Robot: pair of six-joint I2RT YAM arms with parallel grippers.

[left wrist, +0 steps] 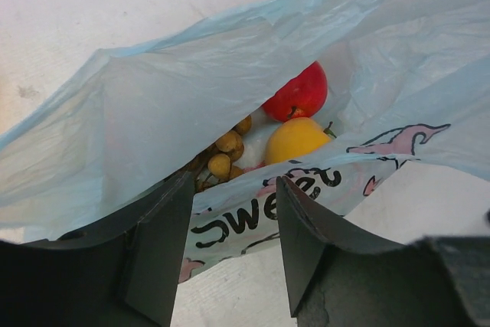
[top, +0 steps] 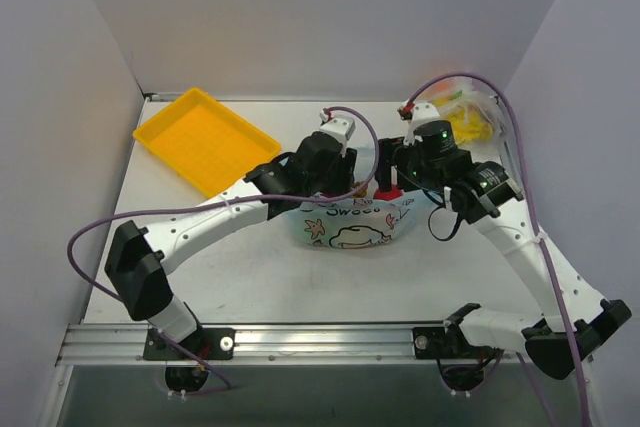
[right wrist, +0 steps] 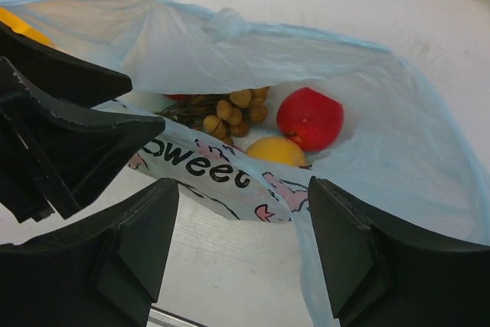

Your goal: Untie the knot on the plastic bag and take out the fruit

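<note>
The light blue plastic bag (top: 350, 224) with "Sweet" lettering lies mid-table, its mouth gaping wide. No knot is in view; only a small crumple (right wrist: 226, 19) sits on the far rim. Inside are fruit: a red apple (left wrist: 300, 91), a yellow-orange piece (left wrist: 295, 139) and a brown bunch (left wrist: 222, 155). My left gripper (left wrist: 233, 189) hovers open over the printed near edge (left wrist: 253, 216), its jaws well apart. My right gripper (right wrist: 243, 189) is open too, straddling the same edge (right wrist: 222, 170), close to the left fingers (right wrist: 69, 135).
A yellow tray (top: 205, 139) lies at the back left. A clear bag with yellow contents (top: 466, 123) sits in the back right corner. White walls close in the table on three sides.
</note>
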